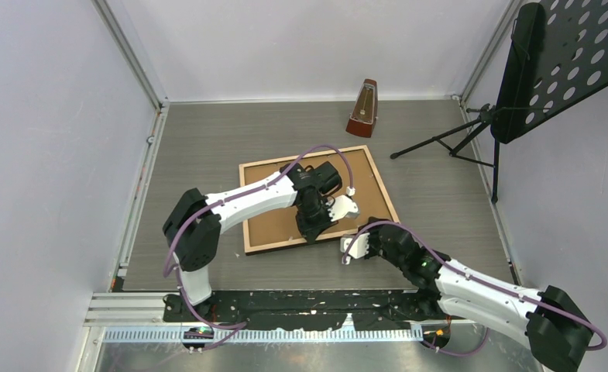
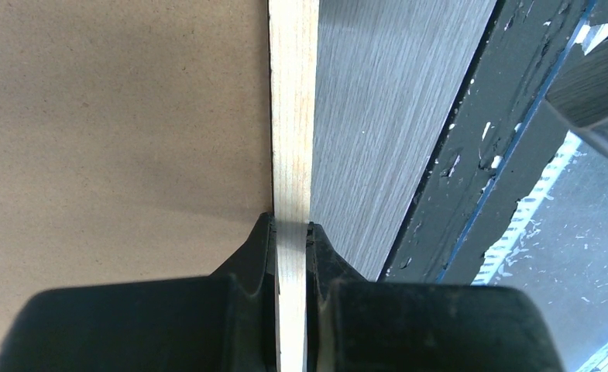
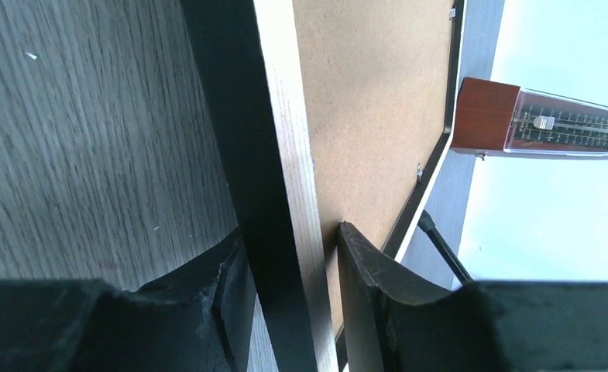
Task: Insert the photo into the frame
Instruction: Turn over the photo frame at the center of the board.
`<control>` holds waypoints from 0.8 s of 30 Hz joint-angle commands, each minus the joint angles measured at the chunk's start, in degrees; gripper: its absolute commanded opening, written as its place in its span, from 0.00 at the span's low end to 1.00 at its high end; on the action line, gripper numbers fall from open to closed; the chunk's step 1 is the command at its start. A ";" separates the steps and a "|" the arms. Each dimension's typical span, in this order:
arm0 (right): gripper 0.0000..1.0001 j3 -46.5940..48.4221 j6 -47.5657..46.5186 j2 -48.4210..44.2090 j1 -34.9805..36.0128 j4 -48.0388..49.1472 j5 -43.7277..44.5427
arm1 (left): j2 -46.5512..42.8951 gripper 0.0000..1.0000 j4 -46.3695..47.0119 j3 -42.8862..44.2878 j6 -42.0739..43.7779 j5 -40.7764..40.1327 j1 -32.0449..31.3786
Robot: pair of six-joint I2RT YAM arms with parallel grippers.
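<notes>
- The frame (image 1: 243, 208) lies rear face up near the middle of the grey desk (image 1: 207, 139), turned slightly askew to the desk's edges. Its thin light-wood border runs around a brown backing sheet (image 1: 273, 229) that fills the opening.
- The left tool (image 1: 314, 231) reaches in from the left, over the backing sheet, to the frame's near long edge. In the left wrist view it is pressed together on the border. Its fingers (image 2: 254, 256) pinch the pale wood strip, one on the backing side and one on the outer side.
- The right tool (image 1: 352, 249) sits at the same near edge, towards the near right corner and just beside the left tool. Its jaws stand spread astride the border. In the right wrist view one finger lies close against the frame's black side. The other finger (image 3: 362, 263) is on the backing side, with a narrow gap to the wood.
- Whether the near edge is raised off the desk cannot be told.
- A small metal tab (image 3: 420, 167) shows on the inner border at the far side of the backing sheet.
- A wooden metronome (image 1: 363, 108) stands upright beyond the frame's far edge, apart from it.
- A black perforated music stand (image 1: 548, 62) occupies the far right corner, with its tripod legs on the desk.
</notes>
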 commanded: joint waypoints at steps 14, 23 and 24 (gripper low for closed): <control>0.06 4.56 2.36 -6.43 0.72 -4.78 -2.61 | -9.86 0.99 5.21 -0.29 -1.03 -5.97 2.40; 0.06 19.36 8.77 -2.48 0.74 -16.50 -8.34 | -17.41 0.99 0.81 7.33 2.04 -12.60 6.93; 0.06 21.88 9.76 -1.61 0.73 -18.50 -8.80 | -18.44 1.00 0.83 7.70 2.47 -13.29 7.52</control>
